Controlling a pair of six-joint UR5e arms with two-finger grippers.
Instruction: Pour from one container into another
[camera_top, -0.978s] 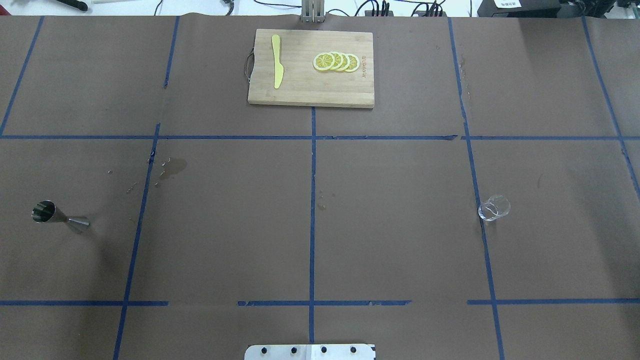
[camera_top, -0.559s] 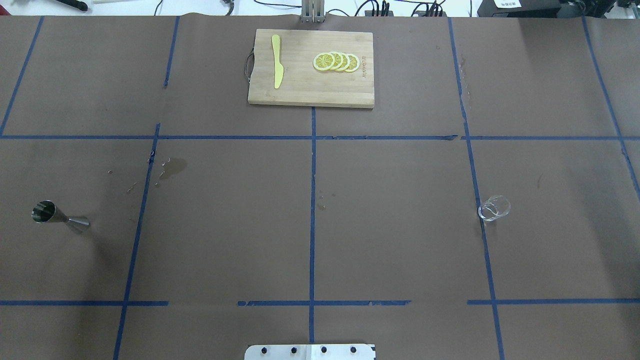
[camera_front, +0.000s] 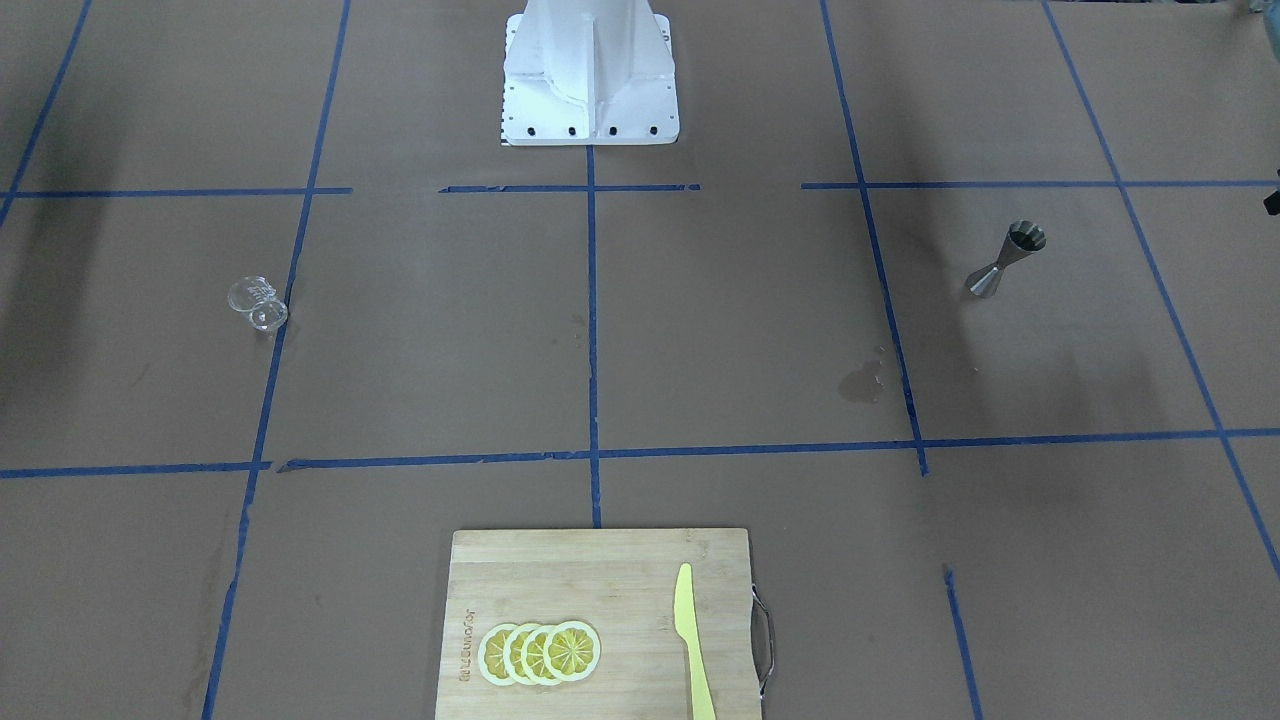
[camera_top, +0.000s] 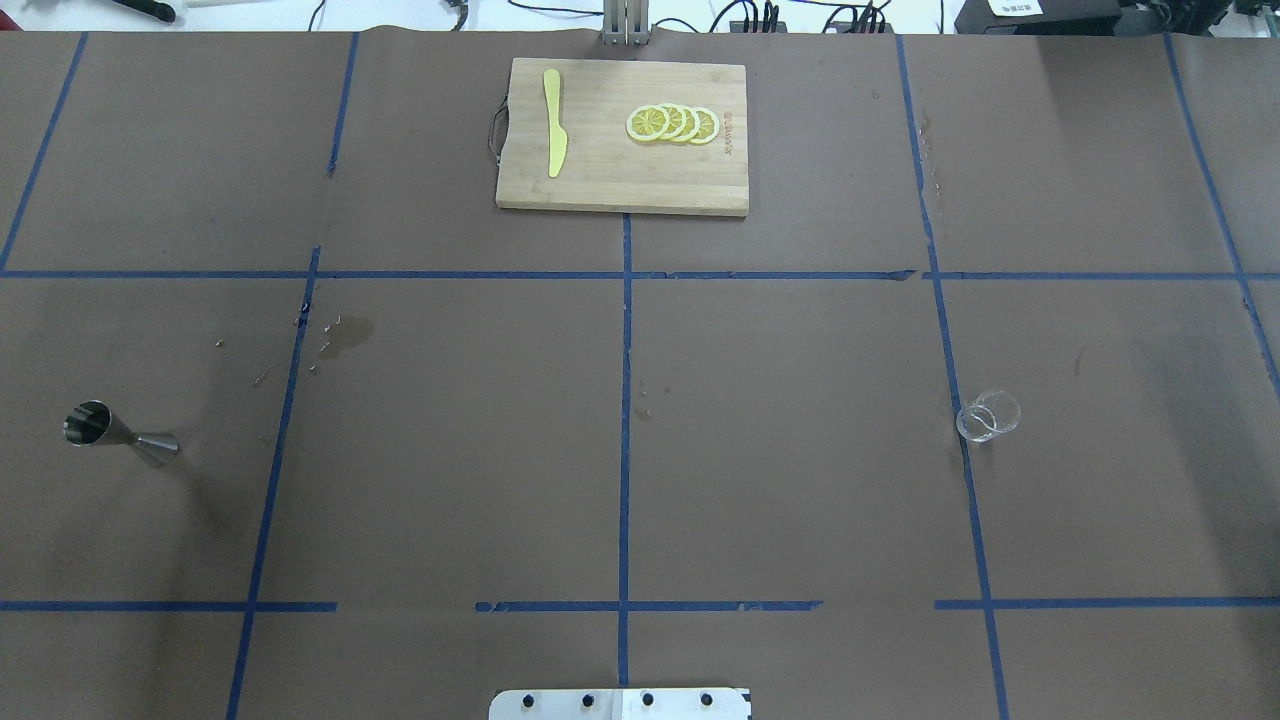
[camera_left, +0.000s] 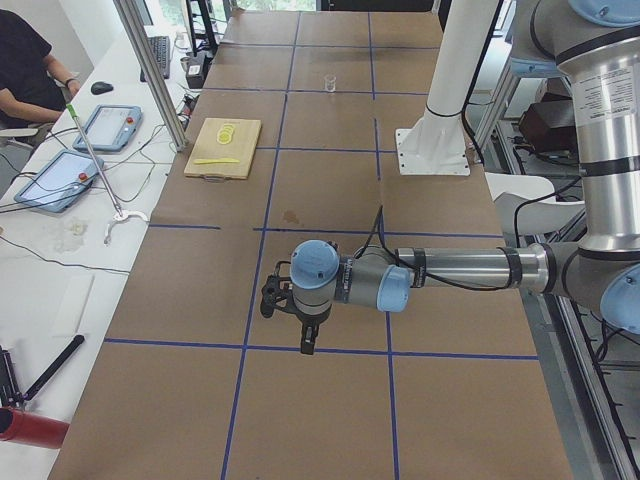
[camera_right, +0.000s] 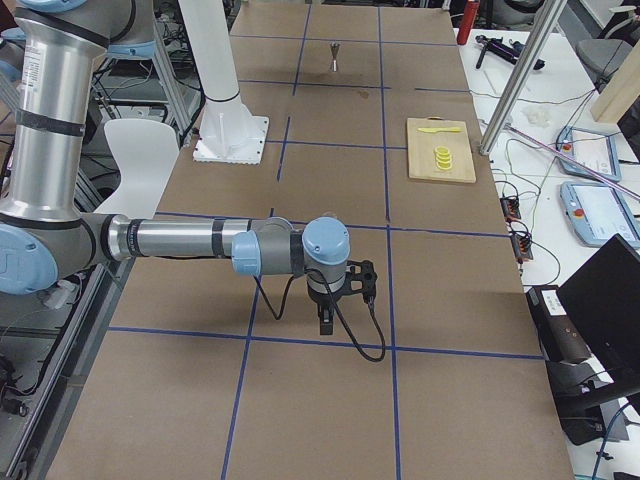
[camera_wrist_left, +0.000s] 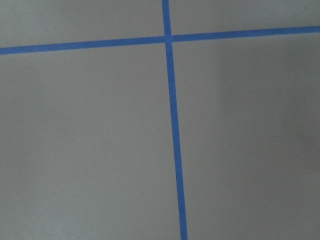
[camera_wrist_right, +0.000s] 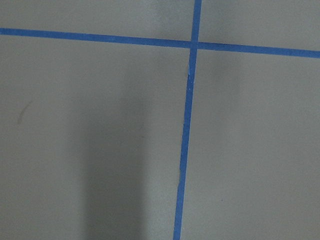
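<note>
Position of the left gripper: nearest in the left side view, pointing down above the table. Whether its jaws are parted or closed cannot be told. The right gripper hangs likewise in the right side view, and its jaw state also cannot be told. Neither carries anything visible.

The glass cup stands upright on the robot's right, just beside a blue tape line, at mid-depth of the table. In the left side view it sits at the far end, well apart from the left gripper. The jigger stands upright on the robot's left at the same depth, well apart from the cup and far from the right gripper.

At the far edge lies a cutting board bearing lemon slices and a yellow knife.
</note>
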